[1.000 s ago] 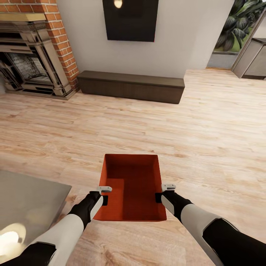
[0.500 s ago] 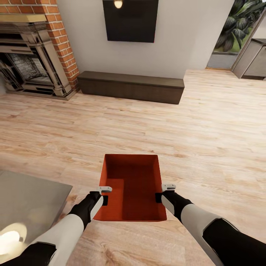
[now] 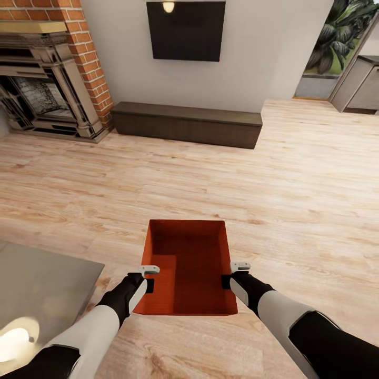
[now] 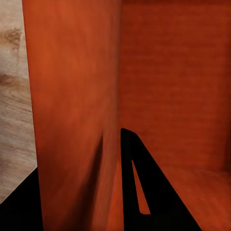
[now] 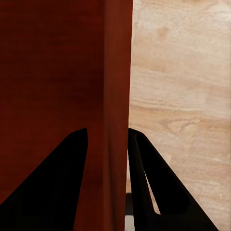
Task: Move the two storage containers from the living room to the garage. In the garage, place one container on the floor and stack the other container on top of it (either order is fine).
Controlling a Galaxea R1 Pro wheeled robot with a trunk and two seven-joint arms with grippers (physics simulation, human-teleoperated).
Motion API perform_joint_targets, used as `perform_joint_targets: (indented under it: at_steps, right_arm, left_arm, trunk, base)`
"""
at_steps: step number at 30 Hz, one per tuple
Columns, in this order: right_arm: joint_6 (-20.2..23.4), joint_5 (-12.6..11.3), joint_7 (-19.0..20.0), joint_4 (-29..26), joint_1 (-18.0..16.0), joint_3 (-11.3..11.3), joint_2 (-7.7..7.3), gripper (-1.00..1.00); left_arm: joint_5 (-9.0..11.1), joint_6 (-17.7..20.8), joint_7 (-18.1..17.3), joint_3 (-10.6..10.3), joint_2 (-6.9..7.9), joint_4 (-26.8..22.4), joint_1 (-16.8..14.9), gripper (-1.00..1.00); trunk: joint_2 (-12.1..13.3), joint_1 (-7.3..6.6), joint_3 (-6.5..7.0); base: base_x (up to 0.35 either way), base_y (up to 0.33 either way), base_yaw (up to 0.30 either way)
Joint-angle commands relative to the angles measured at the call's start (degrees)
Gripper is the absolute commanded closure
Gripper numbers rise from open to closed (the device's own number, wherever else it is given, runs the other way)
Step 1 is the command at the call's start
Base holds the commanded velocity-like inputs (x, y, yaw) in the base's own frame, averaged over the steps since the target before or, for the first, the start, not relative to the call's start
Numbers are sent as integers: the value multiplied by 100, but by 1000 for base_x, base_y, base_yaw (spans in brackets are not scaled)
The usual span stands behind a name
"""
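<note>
One red-orange storage container (image 3: 189, 263) hangs in front of me above the light wood-plank flooring of the living room. My left gripper (image 3: 150, 279) is shut on its left wall, and my right gripper (image 3: 231, 276) is shut on its right wall. In the left wrist view the left gripper (image 4: 79, 149) straddles the thin orange wall (image 4: 72, 96), one finger inside the box and one outside. The right wrist view shows the right gripper (image 5: 107, 131) pinching the other wall (image 5: 115, 72) the same way. The box is empty and held level.
A low grey table (image 3: 42, 284) lies at my near left. The brick fireplace (image 3: 47, 79) stands far left, with the long dark-brown cabinet (image 3: 187, 123) under a black wall panel (image 3: 186, 30). Grey cabinetry (image 3: 363, 84) and plants (image 3: 342, 31) are far right.
The room has slid slightly down in the head view, so the camera has moved a little. The container and both grips look the same.
</note>
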Motion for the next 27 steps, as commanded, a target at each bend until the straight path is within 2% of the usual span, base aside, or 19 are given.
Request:
perform_joint_targets:
  at_steps: [1,9,27]
  right_arm:
    - [17,-74,1,-41,-5,145,-3,100]
    - [13,-74,1,-41,-5,145,-3,100]
    - [13,-74,3,-41,-5,140,-11,100]
  left_arm:
    - [63,42,63,-71,16,225,-1,100]
    - [65,50,69,-75,24,225,-1,100]
    - [77,7,82,-67,26,165,-1,100]
  trunk:
    - [33,-20,11]
    - [354,-195,155]
    - [354,-195,155]
  base:
    - [0,0,0]
    - [0,0,0]
    - [0,0,0]
